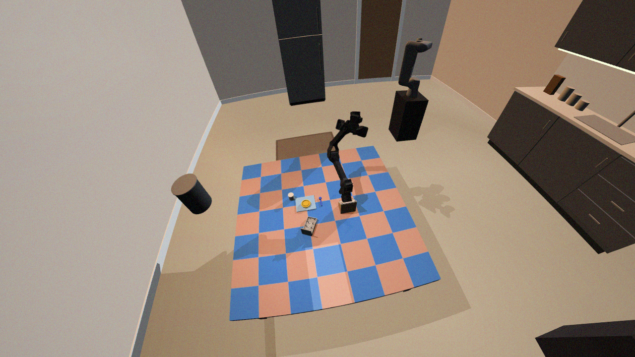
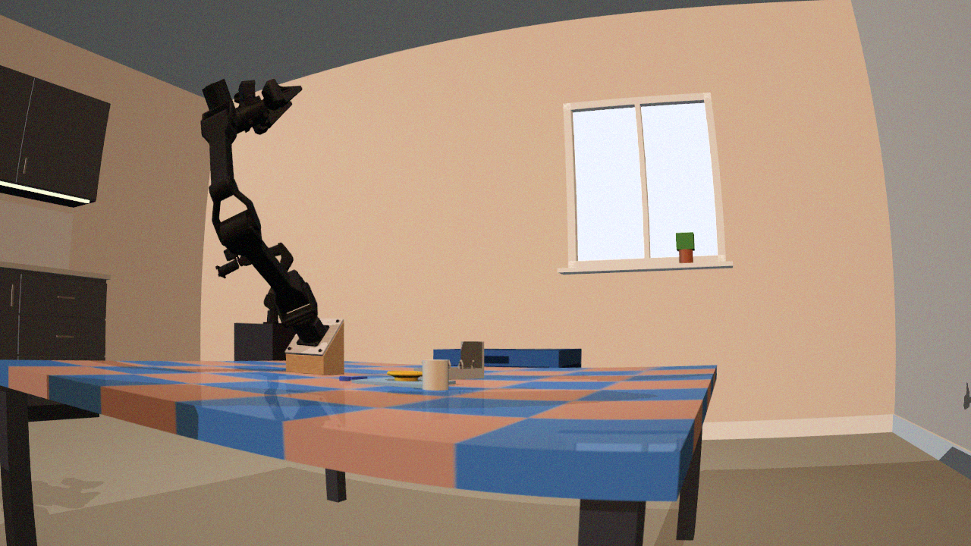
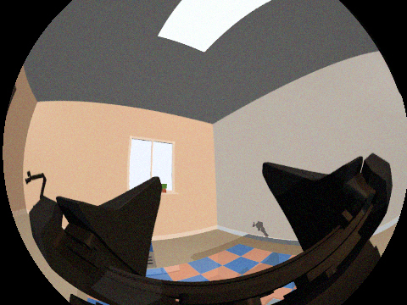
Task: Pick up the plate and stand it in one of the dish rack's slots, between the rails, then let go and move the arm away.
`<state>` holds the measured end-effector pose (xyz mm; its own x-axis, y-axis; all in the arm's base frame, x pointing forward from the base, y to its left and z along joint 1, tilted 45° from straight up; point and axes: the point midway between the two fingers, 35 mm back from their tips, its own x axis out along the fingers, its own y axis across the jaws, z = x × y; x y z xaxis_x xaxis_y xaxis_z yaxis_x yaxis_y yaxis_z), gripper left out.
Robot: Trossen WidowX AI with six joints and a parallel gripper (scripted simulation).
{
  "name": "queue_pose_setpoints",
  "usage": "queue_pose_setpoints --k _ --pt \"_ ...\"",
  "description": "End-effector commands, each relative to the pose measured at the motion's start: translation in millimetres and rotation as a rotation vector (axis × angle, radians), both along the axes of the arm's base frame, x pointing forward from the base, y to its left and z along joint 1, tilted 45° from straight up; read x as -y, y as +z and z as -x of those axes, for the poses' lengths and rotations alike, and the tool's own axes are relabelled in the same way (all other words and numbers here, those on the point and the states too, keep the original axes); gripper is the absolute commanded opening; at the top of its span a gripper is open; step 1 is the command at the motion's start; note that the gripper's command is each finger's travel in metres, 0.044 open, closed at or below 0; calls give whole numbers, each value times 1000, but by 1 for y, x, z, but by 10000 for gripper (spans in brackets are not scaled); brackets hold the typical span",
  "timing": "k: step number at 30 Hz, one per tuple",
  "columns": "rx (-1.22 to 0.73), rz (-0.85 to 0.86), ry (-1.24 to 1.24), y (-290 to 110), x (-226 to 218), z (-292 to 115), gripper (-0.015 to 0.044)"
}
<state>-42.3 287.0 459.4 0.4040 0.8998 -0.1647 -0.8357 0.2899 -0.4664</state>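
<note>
A small yellow plate [image 1: 305, 204] [image 2: 404, 374] lies flat on a pale blue mat [image 1: 298, 206] near the middle of the checkered table [image 1: 381, 266] [image 2: 380, 434]. The grey dish rack [image 1: 309, 225] [image 2: 469, 360] stands a little in front of the plate, apart from it. My gripper [image 1: 354, 120] [image 2: 274, 91] [image 3: 213, 175] is open and empty. It is raised high above the arm's base, far from the plate and the rack, and points out at the room's walls.
A white cup [image 1: 290, 195] [image 2: 435, 374] stands left of the mat. A small blue object [image 1: 320, 200] [image 2: 352, 378] stands between the mat and the arm's wooden base [image 1: 348, 206] [image 2: 315, 353]. A second dark arm on a pedestal [image 1: 408, 110] stands beyond the table.
</note>
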Motion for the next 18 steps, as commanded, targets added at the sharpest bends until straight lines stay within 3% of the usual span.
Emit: queue_pose_setpoints --k 1,18 --pt "0 1 -2 0 0 0 400" --pt "-35 161 -334 -71 -33 -92 400"
